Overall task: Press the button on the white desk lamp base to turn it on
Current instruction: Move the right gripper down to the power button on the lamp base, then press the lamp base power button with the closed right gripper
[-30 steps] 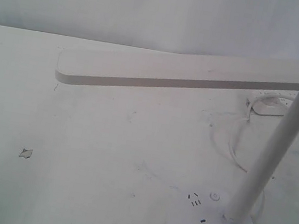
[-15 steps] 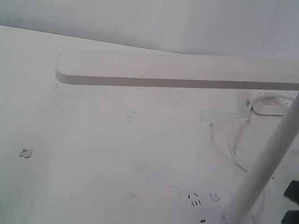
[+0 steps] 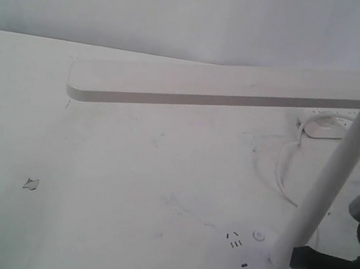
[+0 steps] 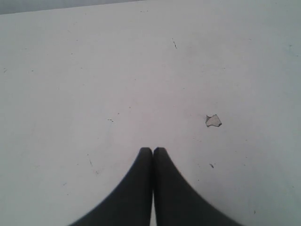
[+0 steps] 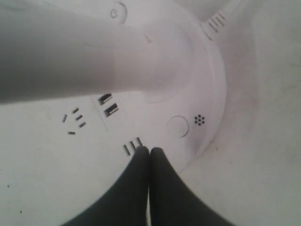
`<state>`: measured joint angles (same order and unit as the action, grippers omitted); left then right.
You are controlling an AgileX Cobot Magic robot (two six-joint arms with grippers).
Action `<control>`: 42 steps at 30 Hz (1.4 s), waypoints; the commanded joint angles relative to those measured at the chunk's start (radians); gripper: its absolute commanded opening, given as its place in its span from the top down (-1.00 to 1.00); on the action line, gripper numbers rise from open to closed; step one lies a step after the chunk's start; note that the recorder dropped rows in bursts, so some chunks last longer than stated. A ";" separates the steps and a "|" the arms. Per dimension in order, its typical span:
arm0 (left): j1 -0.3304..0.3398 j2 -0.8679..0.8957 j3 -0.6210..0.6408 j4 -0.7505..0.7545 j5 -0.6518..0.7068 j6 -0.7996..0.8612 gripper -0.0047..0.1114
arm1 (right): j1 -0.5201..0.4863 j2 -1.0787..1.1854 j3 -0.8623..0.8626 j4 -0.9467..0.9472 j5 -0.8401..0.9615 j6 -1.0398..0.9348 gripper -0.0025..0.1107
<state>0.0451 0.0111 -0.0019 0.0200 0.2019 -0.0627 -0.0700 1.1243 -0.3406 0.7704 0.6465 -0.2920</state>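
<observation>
Jaws of right gripper point(image 5: 149, 150) closed, tips together over edge of the white desk lamp base point(image 5: 200, 66), just beside the button point(image 5: 178, 126) w/ sun-like icon, not on it. Base sits on table point(image 3: 123, 187), lower right in ext. view, slanted post point(image 3: 330, 177) rising from it. Left gripper point(image 4: 153, 150) jaws also closed, over table near a small chip point(image 4: 213, 120).
</observation>
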 commanded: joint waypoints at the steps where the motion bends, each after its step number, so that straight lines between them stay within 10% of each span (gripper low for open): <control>1: 0.002 0.000 0.002 -0.004 -0.001 0.000 0.92 | 0.002 0.077 -0.006 0.084 -0.030 -0.116 0.96; 22: 0.002 0.000 0.002 -0.004 -0.001 0.000 0.92 | 0.002 0.199 -0.008 0.108 -0.121 -0.205 0.96; 42: 0.002 0.000 0.002 -0.004 -0.001 0.000 0.92 | 0.002 -0.234 -0.008 -0.036 -0.089 -0.020 0.96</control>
<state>0.0451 0.0111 -0.0019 0.0200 0.2019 -0.0627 -0.0700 0.9933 -0.3507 0.8066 0.5808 -0.3687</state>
